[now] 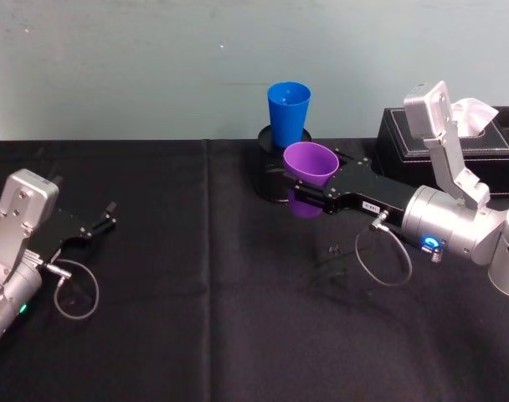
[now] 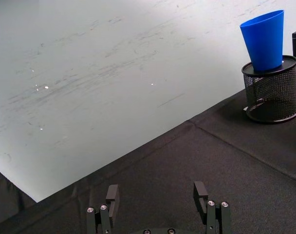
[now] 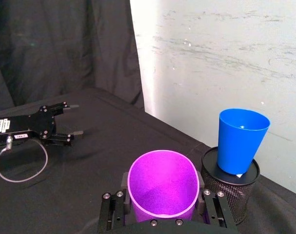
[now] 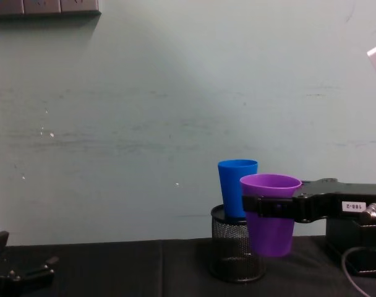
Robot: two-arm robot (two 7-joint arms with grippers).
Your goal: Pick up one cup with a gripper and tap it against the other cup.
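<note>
**Item 1, purple cup**: we record it clear of the counter, in the air just beside the blue cup. It stands mouth up, wide rim on top and narrow base below. In the chest view its long axis is close to vertical. Its rim sits lower than the blue cup's rim.

**Item 2, right hand**: closed on the purple cup, one finger on each side of the wall below the rim. The arm reaches in level from the right.

**Item 3, blue cup**: upright and mouth up, seated on top of the black mesh pen holder at the back of the counter. We cannot tell whether its base rests on the holder or sits a little inside it.

**Item 4, left hand**: parked low at the left of the counter, well apart from both cups, fingers spread and holding nothing.

**Item 5, black tissue box**: at the far right, behind the right arm.

**Step in hand**: we judge the pick-up done and the tap not yet made. The right wrist view shows a gap between the two cup walls.

**Next move**: we judge it calls for a short sideways carry that keeps the purple cup upright, until its wall meets the blue cup's wall. The touch should be light, since the blue cup is perched high and could tip
</note>
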